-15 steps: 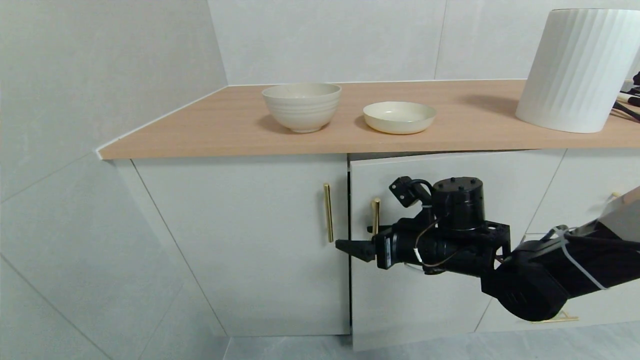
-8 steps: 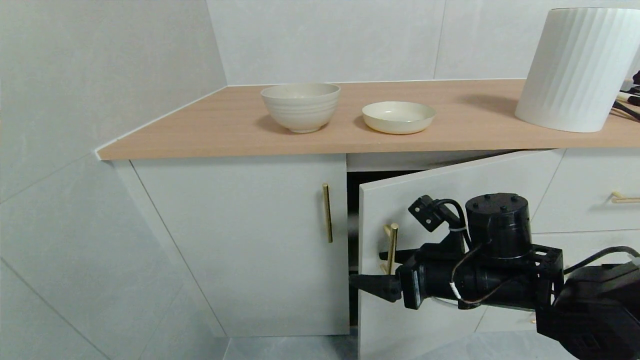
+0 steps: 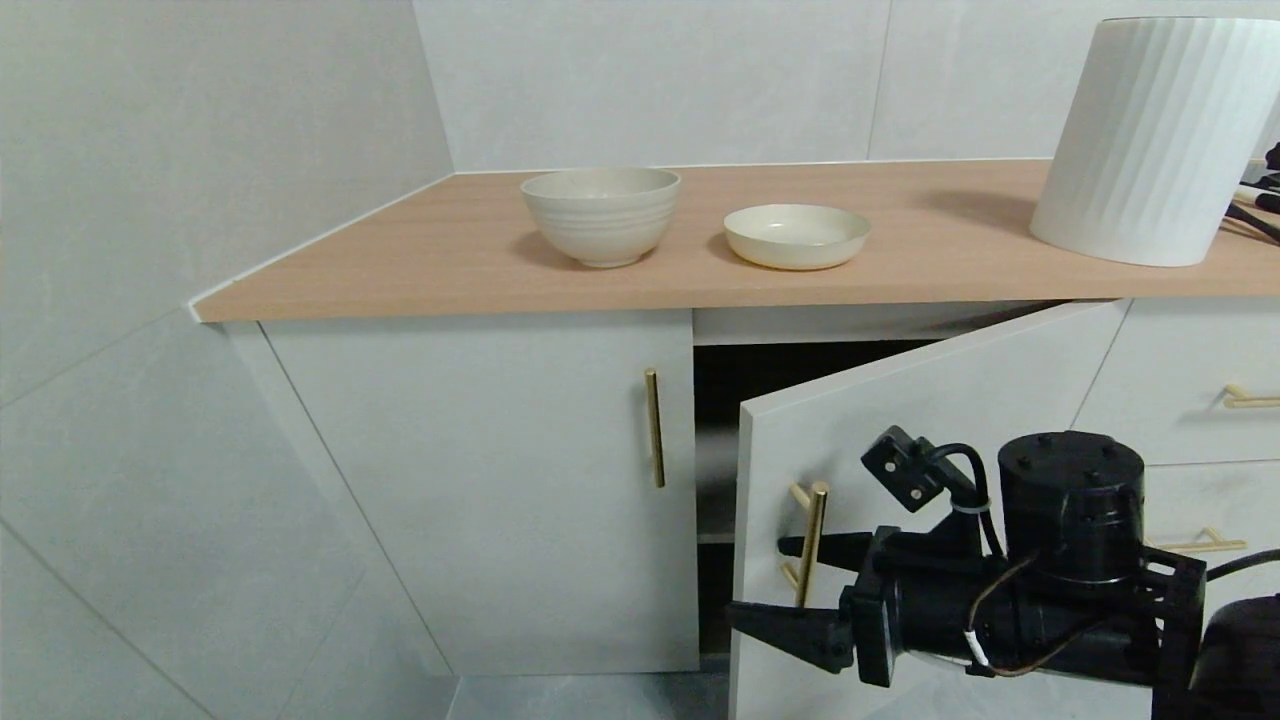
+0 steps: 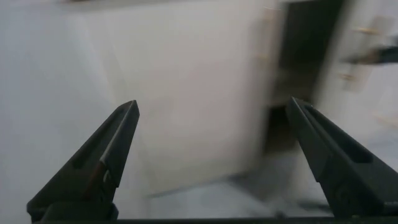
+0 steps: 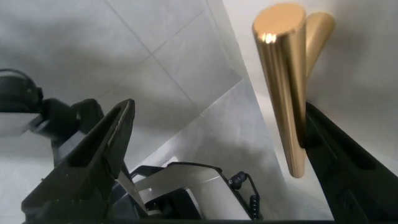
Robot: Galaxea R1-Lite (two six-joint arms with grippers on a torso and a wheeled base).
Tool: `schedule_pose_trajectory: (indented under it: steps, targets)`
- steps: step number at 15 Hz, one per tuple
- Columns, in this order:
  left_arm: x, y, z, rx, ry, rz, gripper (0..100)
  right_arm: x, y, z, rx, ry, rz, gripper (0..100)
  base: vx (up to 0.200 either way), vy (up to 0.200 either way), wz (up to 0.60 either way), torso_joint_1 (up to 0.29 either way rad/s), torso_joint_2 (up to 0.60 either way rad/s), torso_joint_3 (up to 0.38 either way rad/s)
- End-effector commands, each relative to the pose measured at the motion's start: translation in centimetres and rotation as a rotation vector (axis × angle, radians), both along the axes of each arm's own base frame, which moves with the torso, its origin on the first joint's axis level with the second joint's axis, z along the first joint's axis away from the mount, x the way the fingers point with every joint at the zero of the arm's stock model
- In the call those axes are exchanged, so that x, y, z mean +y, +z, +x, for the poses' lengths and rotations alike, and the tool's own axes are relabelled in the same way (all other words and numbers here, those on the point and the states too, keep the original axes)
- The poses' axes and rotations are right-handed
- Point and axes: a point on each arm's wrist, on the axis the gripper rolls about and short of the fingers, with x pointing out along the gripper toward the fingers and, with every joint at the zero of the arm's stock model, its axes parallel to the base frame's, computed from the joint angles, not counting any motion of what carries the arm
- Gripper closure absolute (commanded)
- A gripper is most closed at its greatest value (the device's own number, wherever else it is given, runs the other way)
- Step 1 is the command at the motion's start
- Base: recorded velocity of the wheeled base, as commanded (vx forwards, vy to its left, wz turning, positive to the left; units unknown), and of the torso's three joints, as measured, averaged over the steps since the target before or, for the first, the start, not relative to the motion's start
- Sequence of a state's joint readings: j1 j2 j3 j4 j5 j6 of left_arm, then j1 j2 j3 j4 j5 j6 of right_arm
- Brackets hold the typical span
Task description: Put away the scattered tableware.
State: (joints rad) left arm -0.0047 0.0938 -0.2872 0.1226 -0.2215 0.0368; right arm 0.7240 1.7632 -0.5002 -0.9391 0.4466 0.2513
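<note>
The right gripper (image 3: 760, 580) has its fingers spread to either side of the gold handle (image 3: 810, 540) of the cabinet door (image 3: 950, 400), straddling it without clamping. The door stands swung partly open, with the dark cabinet interior showing beside it. The left gripper (image 4: 211, 155) likewise holds its fingers wide apart, facing a blurred pale cabinet front. Up on the wooden countertop (image 3: 400, 270), the bowl (image 3: 601, 213) sits at about 11 o'clock from the right gripper and the shallow dish (image 3: 797, 235) at 12, near each other but apart, with a white ribbed container (image 3: 1160, 140) at 1 o'clock.
</note>
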Motion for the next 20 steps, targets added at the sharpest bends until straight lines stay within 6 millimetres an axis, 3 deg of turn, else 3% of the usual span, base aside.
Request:
schedule_pose_trajectory:
  steps: [1,3,4,5,7,9,10,15,16,17,18,20]
  targets:
    - [-0.4,4.4,3.2,0.185,-0.201,-0.003,0,-0.3,-0.6,-0.6,0.021,0.008,-0.016,0,0.0,0.0,0.0,0.0,0.0,0.0]
    - [-0.7,7.0,10.1,0.351,-0.301,-0.031,0,-0.5,-0.8,-0.8,0.017,0.007,-0.012,0,0.0,0.0,0.0,0.0,0.0,0.0]
    - [-0.7,7.2,11.6,0.365,-0.306,-0.033,0,-0.6,-0.9,-0.9,0.017,0.007,-0.012,0,0.0,0.0,0.0,0.0,0.0,0.0]
    - [-1.3,7.4,15.3,0.393,-0.346,-0.032,0,-0.9,-1.2,-1.2,0.017,0.006,-0.011,0,0.0,0.0,0.0,0.0,0.0,0.0]
    - [-2.8,7.0,18.9,0.445,-0.399,-0.039,0,-1.0,-1.8,-1.5,0.023,0.007,-0.014,0,0.0,0.0,0.0,0.0,0.0,0.0]
    - [-3.9,6.6,20.4,0.481,-0.43,-0.041,0,-0.9,-1.9,-1.4,0.024,0.009,-0.015,0,0.0,0.0,0.0,0.0,0.0,0.0]
    - [-5.4,6.1,22.0,0.519,-0.484,-0.06,0,-0.9,-1.8,-1.4,0.022,0.009,-0.013,0,0.0,0.0,0.0,0.0,0.0,0.0]
    - [-9.5,5.3,24.8,0.55,-0.604,-0.119,0,-0.9,-1.9,-1.3,0.019,0.007,-0.011,0,0.0,0.0,0.0,0.0,0.0,0.0]
    - [-11.2,4.4,26.1,0.559,-0.643,-0.108,0,-0.9,-2.1,-1.4,0.018,0.007,-0.01,0,0.0,0.0,0.0,0.0,0.0,0.0]
    - [-11.8,3.9,26.5,0.566,-0.656,-0.103,0,-0.9,-2.1,-1.4,0.017,0.007,-0.009,0,0.0,0.0,0.0,0.0,0.0,0.0]
    - [-12.1,3.6,26.7,0.567,-0.665,-0.099,100,-0.9,-2.2,-1.3,0.018,0.007,-0.01,0,0.0,0.0,0.0,0.0,0.0,0.0]
    - [-13.7,3.0,27.5,0.545,-0.712,-0.088,100,-1.0,-2.0,-1.3,0.003,0.005,0.001,0,0.0,0.0,0.0,0.0,0.0,0.0]
